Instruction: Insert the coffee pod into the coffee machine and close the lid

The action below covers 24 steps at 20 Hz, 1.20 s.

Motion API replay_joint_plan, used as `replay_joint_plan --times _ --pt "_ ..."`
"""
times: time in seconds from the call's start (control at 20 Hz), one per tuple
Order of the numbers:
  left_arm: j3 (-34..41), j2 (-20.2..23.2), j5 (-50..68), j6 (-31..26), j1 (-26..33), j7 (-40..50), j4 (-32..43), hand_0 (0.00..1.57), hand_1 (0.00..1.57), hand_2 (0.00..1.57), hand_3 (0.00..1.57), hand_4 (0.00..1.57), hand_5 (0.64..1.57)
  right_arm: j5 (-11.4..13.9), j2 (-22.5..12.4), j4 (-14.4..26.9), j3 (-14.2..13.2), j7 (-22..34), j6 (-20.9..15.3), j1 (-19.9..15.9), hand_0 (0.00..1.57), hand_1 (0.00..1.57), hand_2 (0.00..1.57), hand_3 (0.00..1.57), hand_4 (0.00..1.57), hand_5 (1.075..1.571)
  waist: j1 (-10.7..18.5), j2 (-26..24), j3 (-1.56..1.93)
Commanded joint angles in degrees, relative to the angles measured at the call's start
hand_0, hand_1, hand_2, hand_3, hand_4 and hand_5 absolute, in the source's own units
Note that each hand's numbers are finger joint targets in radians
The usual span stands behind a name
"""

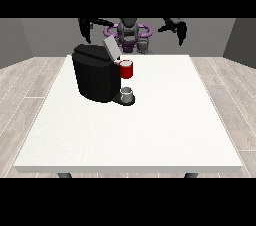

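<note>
White tabletop (150,135) fills most of my view, and the stretch between the machine and the near edge lies bare, as does the whole side toward the view's right. I see the black coffee machine (96,77) standing left of centre and toward the far edge, well in from every border. Its grey lid (111,48) is tilted up and open at the top. The red holder (126,69) juts from the machine's front on the side toward the view's right, and what may be the pod (126,63) shows as a pale disc in its top, though I cannot tell for sure. Below it a small grey cup (127,92) sits on the machine's base.

The robot hand at the view's left (86,27) hangs above and behind the machine, apart from it, fingers pointing down and relaxed, holding nothing. The robot hand at the view's right (177,28) is raised past the far edge, well apart from everything, fingers likewise drooping and empty.
</note>
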Motion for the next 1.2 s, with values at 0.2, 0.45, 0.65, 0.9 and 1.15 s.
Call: replay_joint_plan --times 0.2,0.45,0.65,0.9,1.15 --pt "-2.01 0.82 3.31 0.28 3.37 5.72 -12.16 0.00 0.00 0.00 0.00 0.37 1.571 -0.39 -1.83 5.12 0.24 -0.18 1.06 -6.53 0.00 0.00 0.00 0.00 0.00 1.571 -0.13 4.56 -0.01" --pt "-3.67 2.43 4.29 -0.89 9.73 2.01 -17.27 0.00 0.00 0.00 0.00 0.36 1.571 0.17 0.79 6.60 2.28 -4.72 1.26 -5.47 0.00 0.00 0.00 0.00 0.00 1.571 -1.29 6.49 -0.01" --pt "-3.68 1.65 4.13 2.04 9.68 3.50 -17.89 0.00 0.00 0.00 0.00 0.38 1.571 1.99 1.61 7.11 4.77 -4.91 1.23 -7.35 0.00 0.00 0.00 0.00 0.00 1.571 -2.76 8.07 -0.02" --pt "-3.16 3.09 4.35 3.37 9.80 4.62 -20.31 0.00 0.00 0.00 0.00 0.32 1.571 0.81 1.60 8.12 4.82 -1.34 2.34 -11.78 0.00 0.00 0.00 0.00 0.00 1.571 -2.91 8.11 -0.02" --pt "-2.05 4.50 3.70 4.62 10.95 1.54 -18.10 0.00 0.00 0.00 0.00 0.35 1.571 1.69 0.74 8.36 4.95 -2.66 2.12 -14.30 0.00 0.00 0.00 0.00 0.16 1.571 -3.76 10.83 -0.03"
